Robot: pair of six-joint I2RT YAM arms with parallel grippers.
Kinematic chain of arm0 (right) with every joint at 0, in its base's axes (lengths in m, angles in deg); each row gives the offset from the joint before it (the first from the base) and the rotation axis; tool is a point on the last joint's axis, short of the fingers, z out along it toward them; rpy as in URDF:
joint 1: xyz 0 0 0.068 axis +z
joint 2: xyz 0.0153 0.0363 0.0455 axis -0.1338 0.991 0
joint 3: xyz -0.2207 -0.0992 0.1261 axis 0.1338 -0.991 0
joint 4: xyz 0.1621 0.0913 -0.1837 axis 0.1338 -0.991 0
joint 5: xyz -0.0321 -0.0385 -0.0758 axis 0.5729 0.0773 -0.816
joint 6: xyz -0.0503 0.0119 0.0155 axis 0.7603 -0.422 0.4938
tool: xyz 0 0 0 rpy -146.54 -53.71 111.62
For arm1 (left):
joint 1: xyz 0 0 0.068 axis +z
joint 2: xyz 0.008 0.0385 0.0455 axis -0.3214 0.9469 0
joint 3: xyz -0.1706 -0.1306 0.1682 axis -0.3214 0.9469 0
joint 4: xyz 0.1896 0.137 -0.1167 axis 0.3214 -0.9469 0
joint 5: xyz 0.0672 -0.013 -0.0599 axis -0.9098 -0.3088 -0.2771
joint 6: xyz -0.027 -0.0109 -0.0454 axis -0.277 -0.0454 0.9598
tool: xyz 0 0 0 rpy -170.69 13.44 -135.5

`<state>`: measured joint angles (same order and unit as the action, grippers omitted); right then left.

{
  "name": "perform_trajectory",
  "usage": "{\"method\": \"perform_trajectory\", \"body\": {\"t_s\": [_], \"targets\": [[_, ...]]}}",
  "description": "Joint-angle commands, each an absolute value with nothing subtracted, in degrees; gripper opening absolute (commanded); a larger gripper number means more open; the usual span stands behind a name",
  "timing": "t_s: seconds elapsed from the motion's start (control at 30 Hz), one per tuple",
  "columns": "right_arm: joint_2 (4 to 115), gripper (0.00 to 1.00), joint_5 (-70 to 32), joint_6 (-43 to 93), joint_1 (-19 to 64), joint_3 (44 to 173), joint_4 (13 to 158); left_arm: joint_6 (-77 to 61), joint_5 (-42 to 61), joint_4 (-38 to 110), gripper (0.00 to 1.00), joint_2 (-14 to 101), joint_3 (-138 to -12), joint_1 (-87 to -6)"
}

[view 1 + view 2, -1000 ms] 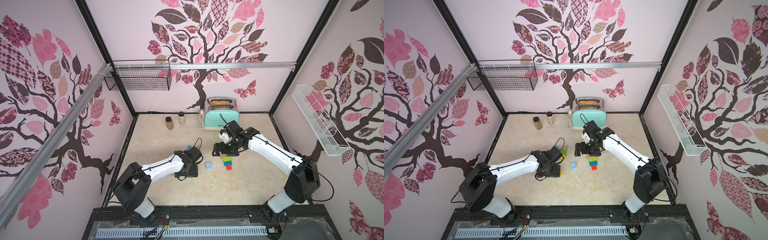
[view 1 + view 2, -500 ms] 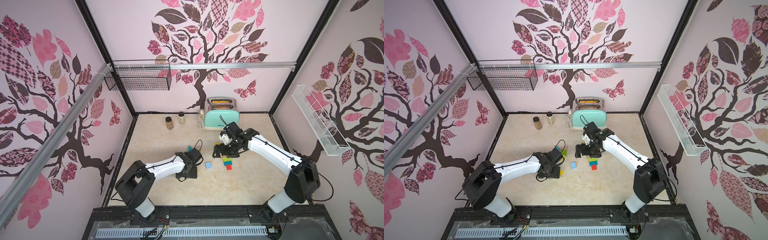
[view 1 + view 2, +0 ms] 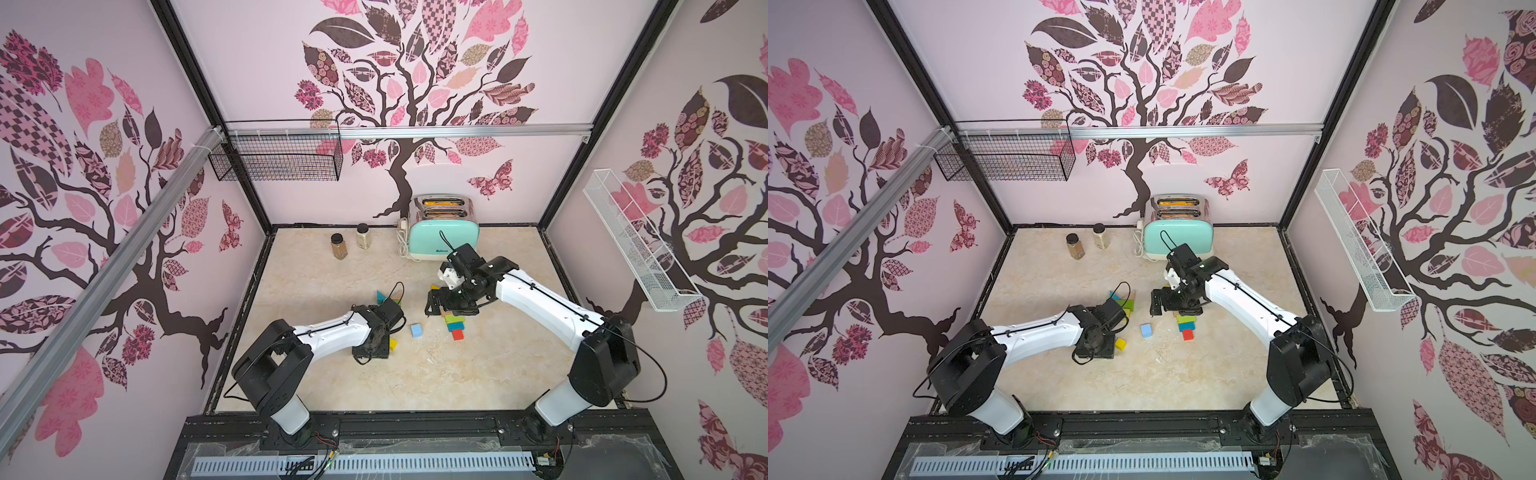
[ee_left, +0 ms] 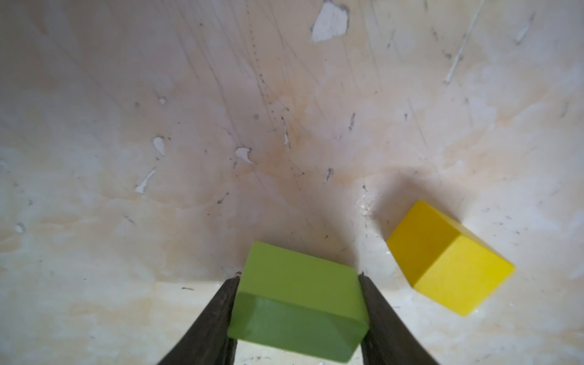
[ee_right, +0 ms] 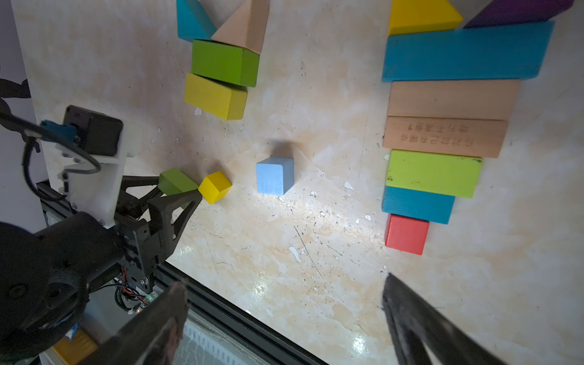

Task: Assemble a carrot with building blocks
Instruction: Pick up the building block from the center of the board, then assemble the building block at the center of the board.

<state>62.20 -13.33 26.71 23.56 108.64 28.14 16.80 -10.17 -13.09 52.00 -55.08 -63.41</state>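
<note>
Our left gripper (image 4: 298, 276) clamps the small green wooden block (image 4: 297, 303), likely carrot leaves; our right gripper (image 5: 284, 279) hovers empty, jaws apart, near the tapered wooden-bar column (image 5: 442, 101).

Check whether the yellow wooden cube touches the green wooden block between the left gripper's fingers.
Apart. The left wrist view shows bare tabletop between green block and yellow cube.

Green block (image 4: 297, 300): clamped in my left gripper (image 4: 298, 278). Yellow cube (image 4: 448, 259): just beside it. Light blue cube (image 5: 275, 175): near, apart.
</note>
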Motion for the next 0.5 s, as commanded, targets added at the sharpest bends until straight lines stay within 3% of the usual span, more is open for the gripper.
{"method": "perform_trajectory", "body": {"t_s": [0.0,0.47], "targets": [[60.96,0.99,-13.46,26.69,23.49,110.14,28.81,16.1,-13.23,-15.49,0.4,48.82,-59.73,-63.26],[60.89,0.99,-14.95,26.74,23.48,111.52,28.36,15.25,-7.98,-10.78,0.39,62.57,-69.38,-59.26]]}}
